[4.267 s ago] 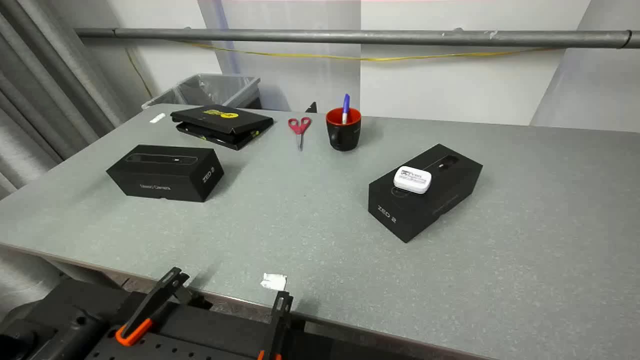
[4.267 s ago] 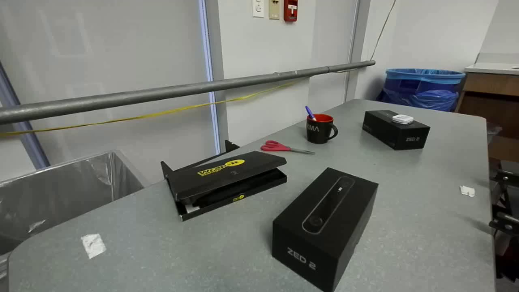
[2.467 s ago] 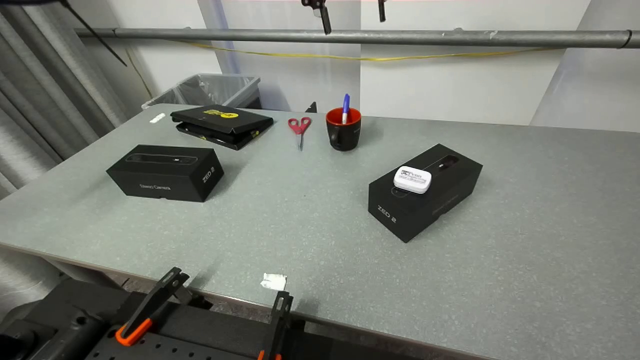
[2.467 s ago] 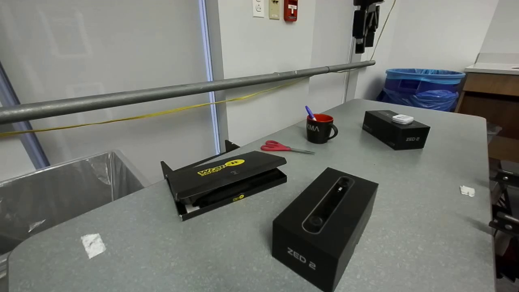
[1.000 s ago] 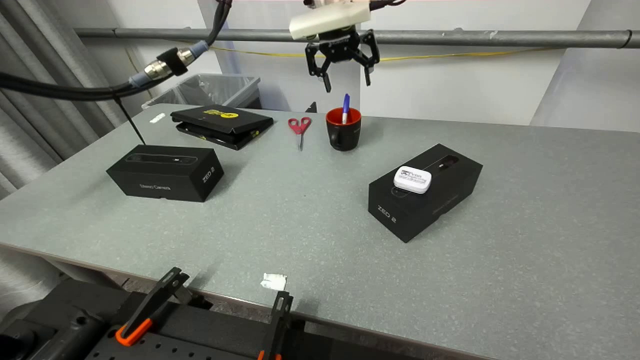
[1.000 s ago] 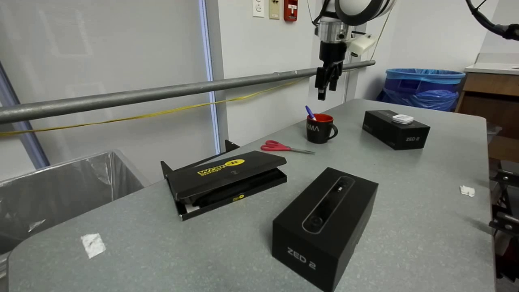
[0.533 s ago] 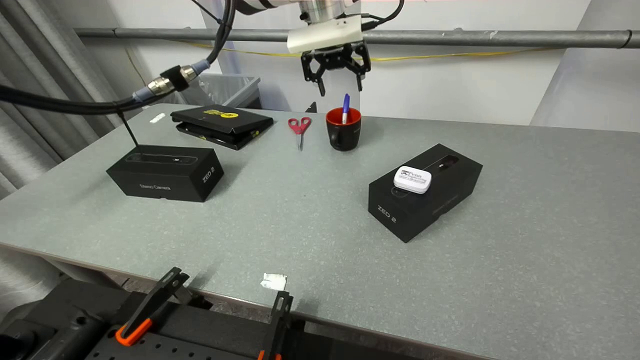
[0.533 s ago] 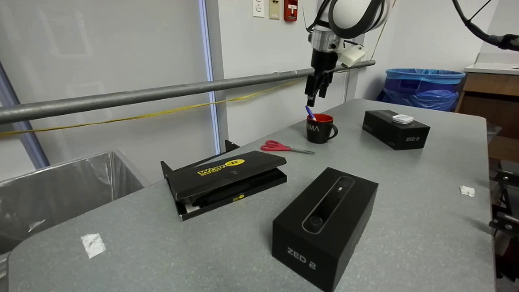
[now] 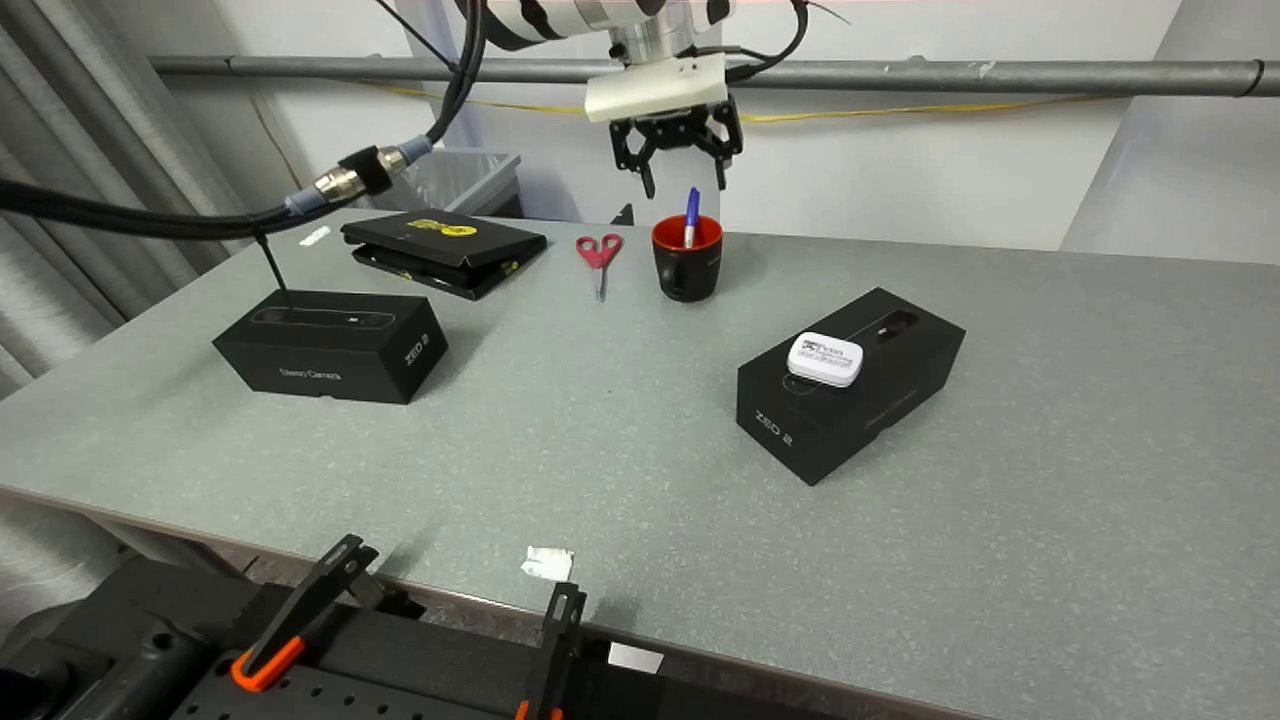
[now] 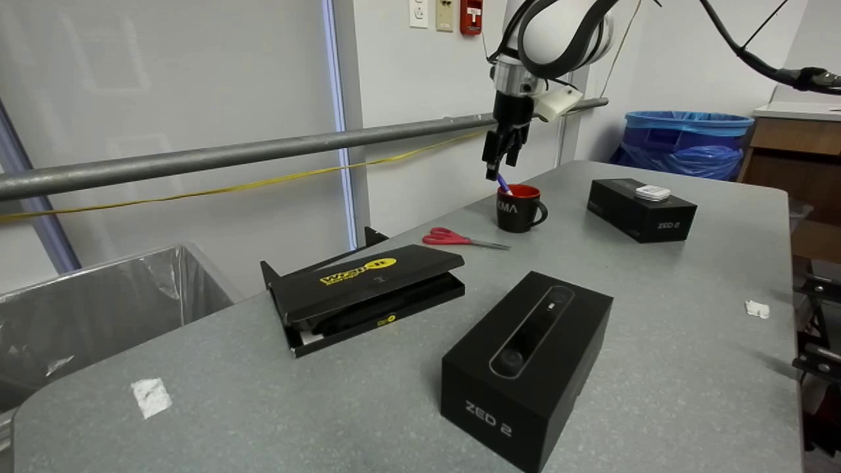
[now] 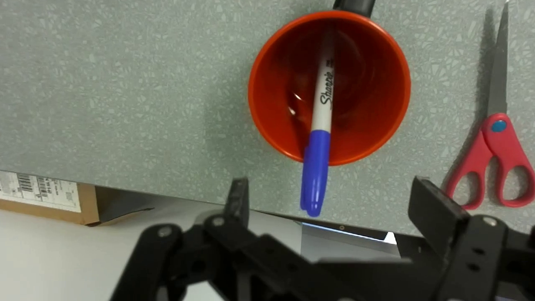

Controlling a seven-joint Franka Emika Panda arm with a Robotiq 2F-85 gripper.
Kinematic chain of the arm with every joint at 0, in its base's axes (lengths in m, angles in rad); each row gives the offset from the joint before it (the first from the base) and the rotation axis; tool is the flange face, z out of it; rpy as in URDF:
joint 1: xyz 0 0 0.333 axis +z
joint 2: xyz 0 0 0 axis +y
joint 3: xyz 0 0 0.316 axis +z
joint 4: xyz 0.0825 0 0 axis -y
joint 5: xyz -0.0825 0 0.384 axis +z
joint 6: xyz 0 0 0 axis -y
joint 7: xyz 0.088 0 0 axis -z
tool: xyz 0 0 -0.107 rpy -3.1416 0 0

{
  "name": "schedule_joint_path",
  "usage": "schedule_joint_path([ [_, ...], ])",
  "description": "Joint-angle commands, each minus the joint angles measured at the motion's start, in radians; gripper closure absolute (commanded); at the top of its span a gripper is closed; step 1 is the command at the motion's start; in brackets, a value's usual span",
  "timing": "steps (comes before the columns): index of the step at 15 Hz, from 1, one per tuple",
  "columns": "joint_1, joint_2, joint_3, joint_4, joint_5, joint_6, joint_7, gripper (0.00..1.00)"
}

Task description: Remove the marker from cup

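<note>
Cup handle (image 11: pixel 356 6) partly outside wrist view

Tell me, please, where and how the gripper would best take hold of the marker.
I would probably take the marker by its blue cap, coming from above with the open gripper closing across it. The cap leans up out of the cup, away from the handle, leaving its sides free, while the white barrel sits mostly inside.
</note>
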Motion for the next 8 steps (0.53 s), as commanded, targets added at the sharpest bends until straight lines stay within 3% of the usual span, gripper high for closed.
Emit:
schedule_joint_path([
  [1, -0.011, 0.066, 0.007, 0.087, 0.026, -0.009, -0.016, 0.00],
  [4, -0.013, 0.082, 0.010, 0.108, 0.029, -0.025, -0.022, 0.00],
  [5, -0.015, 0.088, 0.013, 0.116, 0.033, -0.035, -0.023, 0.25],
  [6, -0.018, 0.090, 0.017, 0.120, 0.037, -0.043, -0.028, 0.26],
  [8, -0.017, 0.092, 0.018, 0.122, 0.041, -0.043, -0.026, 0.42],
])
